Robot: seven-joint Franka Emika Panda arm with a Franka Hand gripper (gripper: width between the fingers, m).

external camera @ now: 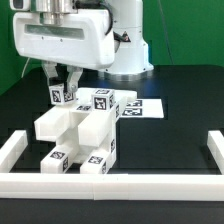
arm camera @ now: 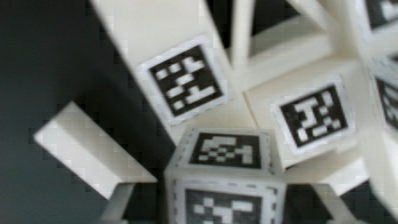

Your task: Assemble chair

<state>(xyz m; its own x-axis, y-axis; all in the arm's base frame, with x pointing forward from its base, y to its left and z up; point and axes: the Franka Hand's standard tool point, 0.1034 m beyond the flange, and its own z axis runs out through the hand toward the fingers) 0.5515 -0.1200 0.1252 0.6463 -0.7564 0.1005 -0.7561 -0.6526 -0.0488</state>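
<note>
The chair (external camera: 88, 130) stands partly built in the middle of the black table, made of chunky white blocks with black-and-white tags. My gripper (external camera: 62, 86) hangs over its far side, towards the exterior view's left, and is shut on a small white tagged chair piece (external camera: 60, 96) that rests against the top of the assembly. In the wrist view the gripper (arm camera: 222, 208) holds that piece (arm camera: 224, 190) between its grey fingers (arm camera: 132, 200). Just beyond it are other tagged chair blocks (arm camera: 187, 80). Where the held piece meets the chair is hidden.
The marker board (external camera: 143, 105) lies flat behind the chair, towards the exterior view's right. Low white border bars run along the front (external camera: 110, 186), the left (external camera: 12, 150) and the right (external camera: 214, 148). The robot's white base (external camera: 125, 45) stands at the back.
</note>
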